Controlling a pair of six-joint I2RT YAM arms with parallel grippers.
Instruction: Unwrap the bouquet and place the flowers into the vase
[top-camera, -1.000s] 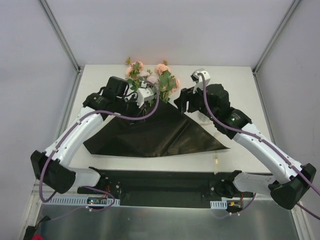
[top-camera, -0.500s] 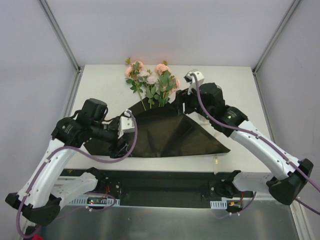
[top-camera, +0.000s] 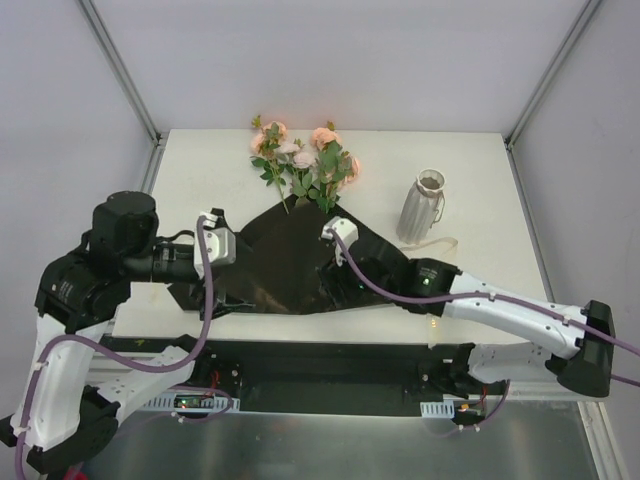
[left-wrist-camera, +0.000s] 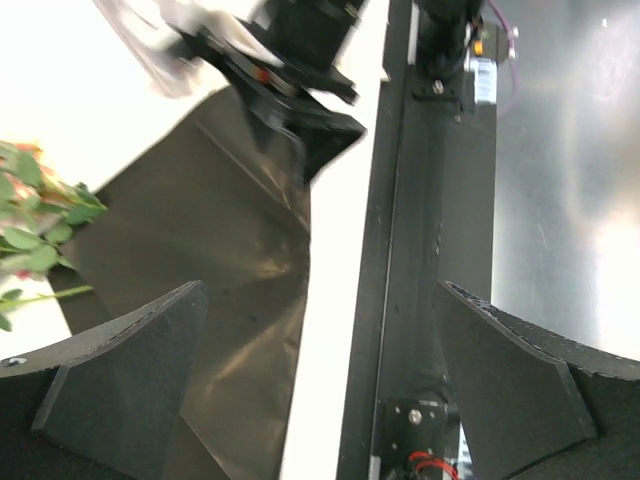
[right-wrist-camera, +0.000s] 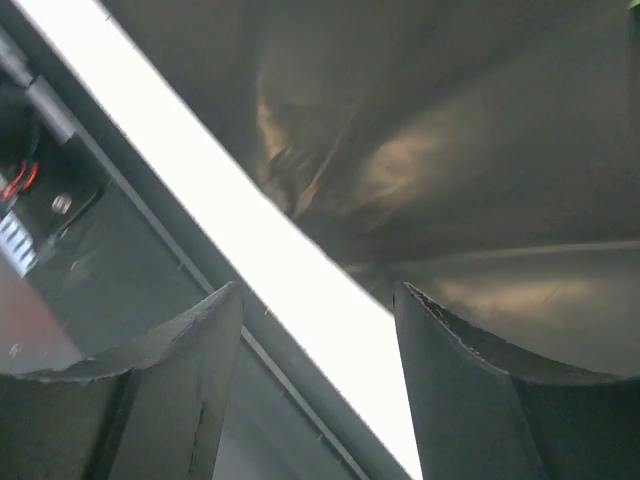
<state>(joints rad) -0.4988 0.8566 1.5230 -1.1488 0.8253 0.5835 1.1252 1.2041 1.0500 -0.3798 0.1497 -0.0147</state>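
One vase upright — flowers lie on table, apart.

table | on it: black paper, flowers, vase, cream ribbon

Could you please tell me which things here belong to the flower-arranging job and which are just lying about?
Job: flowers; vase; black wrapping paper, spread flat.
Lying about: cream ribbon, loose beside the vase.
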